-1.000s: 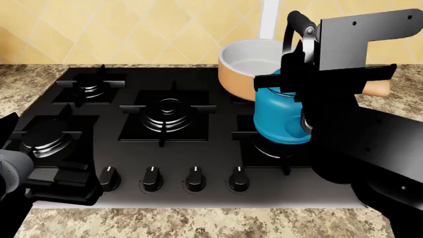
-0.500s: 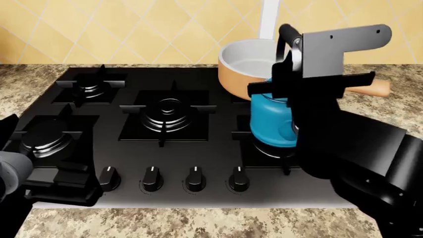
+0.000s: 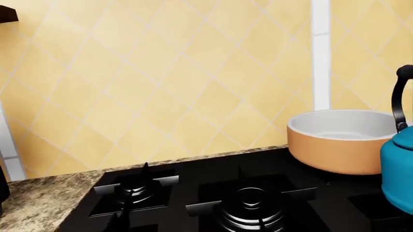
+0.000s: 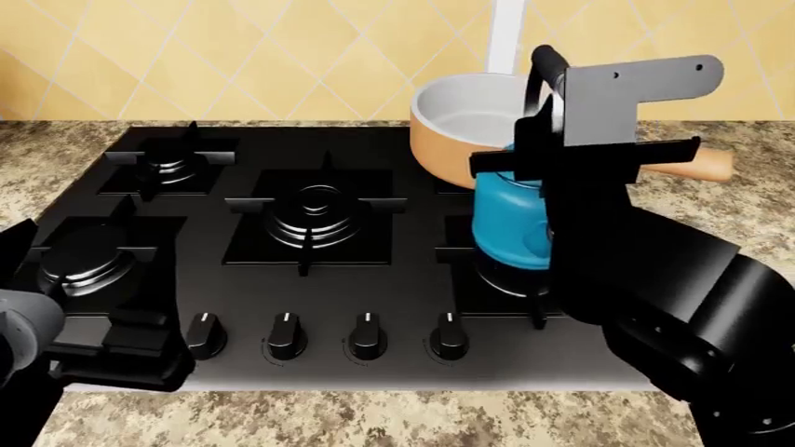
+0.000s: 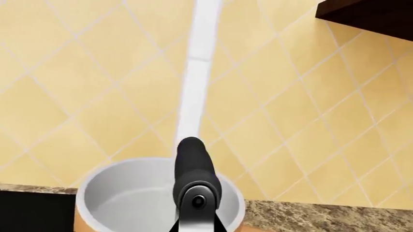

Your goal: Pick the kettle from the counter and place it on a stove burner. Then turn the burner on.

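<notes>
The teal-blue kettle (image 4: 509, 223) hangs by its tall black handle (image 4: 543, 65) from my right gripper (image 4: 559, 126), which is shut on the handle. It is upright over the front right stove burner (image 4: 494, 279); I cannot tell if it touches the grate. In the right wrist view the handle (image 5: 193, 166) stands straight ahead. The kettle's side shows in the left wrist view (image 3: 399, 169). My left gripper (image 4: 118, 349) is low at the front left of the hob, holding nothing; its jaws are not clear. The granite counter (image 4: 372, 419) runs along the front.
A tan saucepan (image 4: 463, 126) sits right behind the kettle on the rear right burner, its handle pointing right. The large centre burner (image 4: 316, 209), the small rear left burner (image 4: 168, 163) and the front left burner (image 4: 85, 259) are bare. Several black knobs (image 4: 365, 335) line the hob's front.
My right gripper has carried the kettle to the left and a little nearer the front right burner. In the last half second it barely moved. The left arm has stayed put.
</notes>
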